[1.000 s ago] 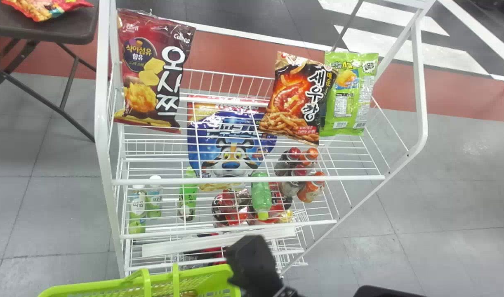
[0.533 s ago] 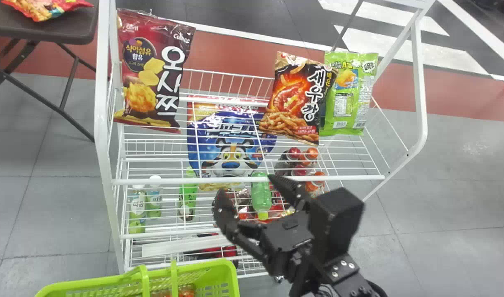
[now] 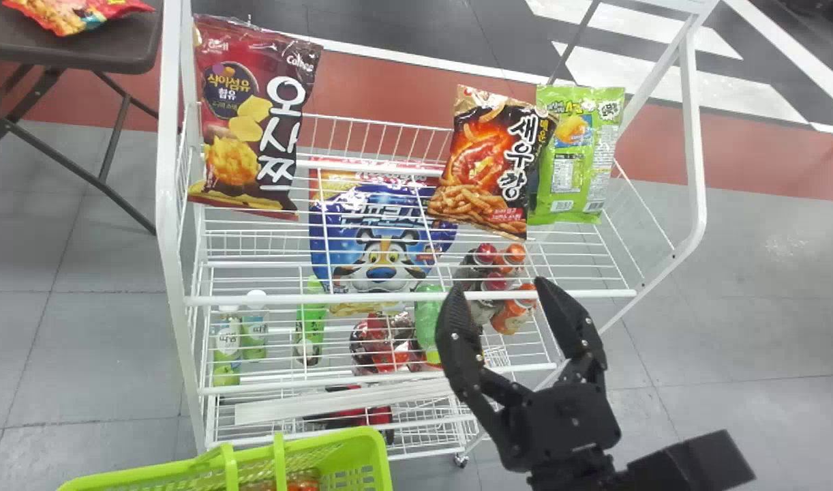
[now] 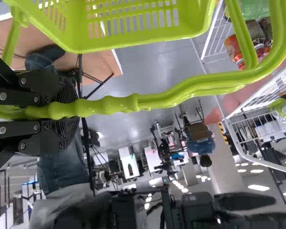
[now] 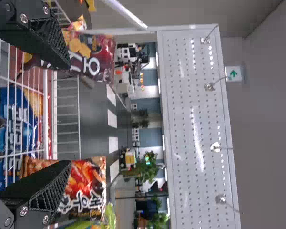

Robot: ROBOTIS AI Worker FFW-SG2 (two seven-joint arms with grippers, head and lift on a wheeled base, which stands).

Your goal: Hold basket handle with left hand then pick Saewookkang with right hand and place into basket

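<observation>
Right tool (image 3: 498,286): swung rightward since earlier frame, fingers spread, short of Saewookkang (image 3: 481,167) on upper shelf (image 3: 362,299). Left tool (image 4: 69,110): pinching basket handle (image 4: 181,93). Hazard: overlapped green bag (image 3: 583,160) snagged by finger, toppled.

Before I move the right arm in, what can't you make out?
- What the basket holds: head view, mostly cut off by the bottom edge.
- Part of the green bag: head view, behind the Saewookkang.
- Part of the green bottle: head view, behind the right gripper.

Right end effector (image 3: 498,286) risen from beside the basket (image 3: 377,447), swung rightward, turned more squarely toward the rack (image 3: 253,299)
</observation>
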